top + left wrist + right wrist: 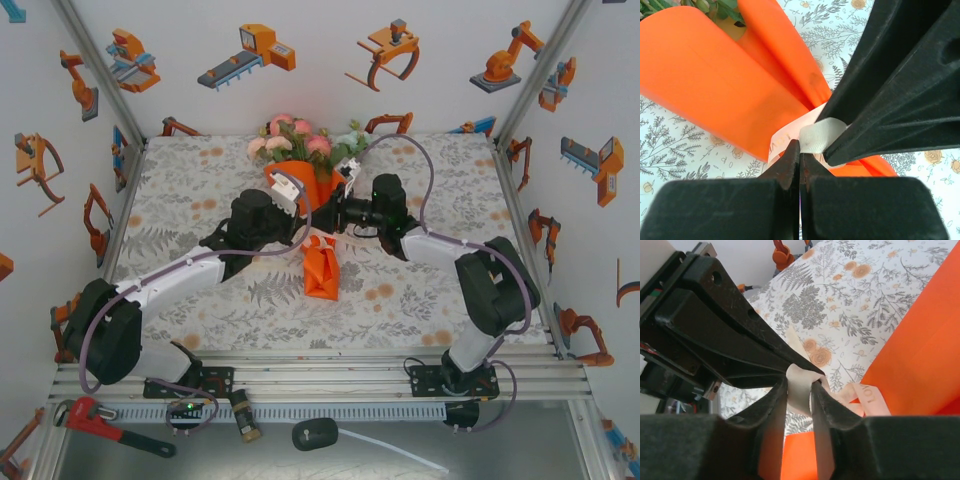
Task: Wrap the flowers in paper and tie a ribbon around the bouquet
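Observation:
The bouquet [305,185] lies mid-table, an orange paper [322,272] cone with pink and cream flowers [298,140] at its far, wide end. In the left wrist view the paper [715,75] fills the upper left, with green leaves [715,5] at the top. A cream ribbon [820,136] circles the cone's narrow part. My left gripper [800,148] is shut, its tips pinching the ribbon. My right gripper [799,385] is closing on a loop of ribbon [799,395] between its pads. Both grippers [318,212] meet tip to tip over the cone's waist.
A floral tablecloth [200,200] covers the table, with printed walls close on three sides. On the near rail lie a red pipe wrench [110,425], a small brass part [245,420] and a black mallet with a white handle [315,433].

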### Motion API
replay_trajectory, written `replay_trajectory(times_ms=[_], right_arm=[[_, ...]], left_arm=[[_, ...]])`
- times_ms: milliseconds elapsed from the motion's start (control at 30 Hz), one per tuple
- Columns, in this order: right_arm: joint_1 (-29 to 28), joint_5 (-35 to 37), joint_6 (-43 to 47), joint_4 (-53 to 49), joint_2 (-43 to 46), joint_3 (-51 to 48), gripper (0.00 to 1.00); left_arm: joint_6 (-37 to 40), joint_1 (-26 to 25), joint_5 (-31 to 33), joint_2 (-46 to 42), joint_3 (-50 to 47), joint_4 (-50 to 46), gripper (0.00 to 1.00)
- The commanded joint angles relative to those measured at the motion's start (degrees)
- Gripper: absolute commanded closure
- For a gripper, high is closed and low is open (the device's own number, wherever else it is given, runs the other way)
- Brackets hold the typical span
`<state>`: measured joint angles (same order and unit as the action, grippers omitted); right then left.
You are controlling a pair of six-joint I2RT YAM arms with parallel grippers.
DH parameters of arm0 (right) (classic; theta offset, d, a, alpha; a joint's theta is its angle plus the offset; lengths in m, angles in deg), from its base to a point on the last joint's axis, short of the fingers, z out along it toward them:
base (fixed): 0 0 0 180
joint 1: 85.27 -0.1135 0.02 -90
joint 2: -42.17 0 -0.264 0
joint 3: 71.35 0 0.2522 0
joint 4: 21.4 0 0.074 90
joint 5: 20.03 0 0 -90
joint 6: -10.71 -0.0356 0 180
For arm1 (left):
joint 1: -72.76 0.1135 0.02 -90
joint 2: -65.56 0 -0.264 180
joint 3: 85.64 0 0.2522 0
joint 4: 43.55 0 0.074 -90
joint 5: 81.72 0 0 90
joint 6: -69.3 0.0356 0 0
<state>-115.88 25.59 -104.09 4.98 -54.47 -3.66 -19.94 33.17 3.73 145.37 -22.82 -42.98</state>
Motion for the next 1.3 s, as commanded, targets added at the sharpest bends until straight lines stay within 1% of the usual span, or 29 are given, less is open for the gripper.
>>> replay_trajectory(times_ms=[0, 33, 67, 133, 167, 200, 267, 300, 367, 433, 467, 533, 600, 667, 767, 867, 933, 1033, 1067, 1167, 1267], right_arm=[[0.2, -0.9, 0.2, 2.5, 0.4, 1.4, 0.90], [0.2, -0.7, 0.2, 2.5, 0.7, 1.4, 0.98], [0.3, -0.5, 0.3, 2.5, 1.1, 1.2, 1.00], [0.7, -0.2, 0.3, 2.5, 2.2, 0.3, 1.00], [0.9, -0.1, 0.5, 2.5, 3.2, -0.6, 1.00], [1.2, 0.1, 0.7, 2.4, 4.5, -2.1, 1.00], [1.6, -0.1, 2.1, 2.2, 6.6, -5.0, 1.00], [1.6, -0.3, 2.6, 1.9, 7.5, -6.2, 1.00], [1.6, -1.5, 3.2, 1.5, 8.7, -8.4, 1.00], [1.6, -3.5, 3.0, 1.4, 8.8, -9.8, 1.00], [1.7, -4.3, 2.5, 1.4, 8.8, -10.3, 1.00], [1.6, -5.2, 2.0, 1.6, 9.1, -10.9, 1.00], [1.6, -6.5, 1.8, 1.5, 9.9, -11.5, 1.00], [1.7, -8.5, 3.0, 1.3, 11.4, -12.9, 1.00], [2.0, -11.1, 5.1, 1.3, 13.3, -15.4, 1.00], [2.0, -13.1, 6.2, 1.3, 13.8, -16.5, 1.00], [2.0, -14.8, 6.1, 1.3, 13.7, -16.4, 1.00], [2.0, -17.0, 6.3, 1.4, 13.5, -16.4, 1.00], [2.0, -17.0, 6.2, 1.4, 13.5, -16.6, 1.00], [2.0, -16.4, 6.1, 1.4, 13.2, -16.5, 1.00], [2.0, -15.9, 6.1, 1.5, 12.7, -15.9, 1.00]], left_arm=[[-0.8, 0.5, -1.4, 0.4, 2.2, -0.2, 1.00], [-1.0, 0.5, -1.5, 0.4, 2.3, -0.2, 1.00], [-1.4, 0.6, -1.1, 0.2, 2.3, -0.2, 0.94], [-3.8, 1.3, 0.5, -0.9, 2.4, -0.8, 0.74], [-6.5, 2.4, 1.4, -1.8, 2.2, -1.2, 0.63], [-10.0, 4.3, 1.5, -2.8, 2.2, -1.9, 0.58], [-17.4, 8.4, 0.4, -3.3, 2.5, -4.4, 0.57], [-19.8, 10.3, -0.5, -3.0, 3.0, -5.9, 0.57], [-21.6, 13.1, -4.6, -0.6, 4.4, -9.4, 0.58], [-20.2, 13.8, -8.7, 2.7, 6.9, -13.7, 0.58], [-19.5, 14.0, -10.0, 4.7, 8.6, -16.0, 0.58], [-19.2, 14.3, -11.9, 8.2, 10.4, -17.7, 0.58], [-20.7, 15.2, -14.1, 10.5, 11.2, -17.1, 0.58], [-22.2, 16.1, -18.4, 13.2, 12.7, -16.9, 0.57], [-22.7, 16.0, -23.9, 17.2, 15.2, -17.3, 0.56], [-23.5, 15.7, -28.1, 19.3, 15.1, -14.7, 0.53], [-22.7, 15.3, -28.0, 19.7, 14.7, -14.4, 0.50], [-17.8, 14.2, -25.5, 20.0, 14.8, -17.6, 0.46], [-16.1, 13.8, -24.5, 20.2, 15.0, -19.2, 0.46], [-14.0, 13.7, -24.0, 20.5, 14.3, -21.4, 0.46], [-12.7, 13.6, -20.8, 21.4, 14.1, -23.9, 0.44]])
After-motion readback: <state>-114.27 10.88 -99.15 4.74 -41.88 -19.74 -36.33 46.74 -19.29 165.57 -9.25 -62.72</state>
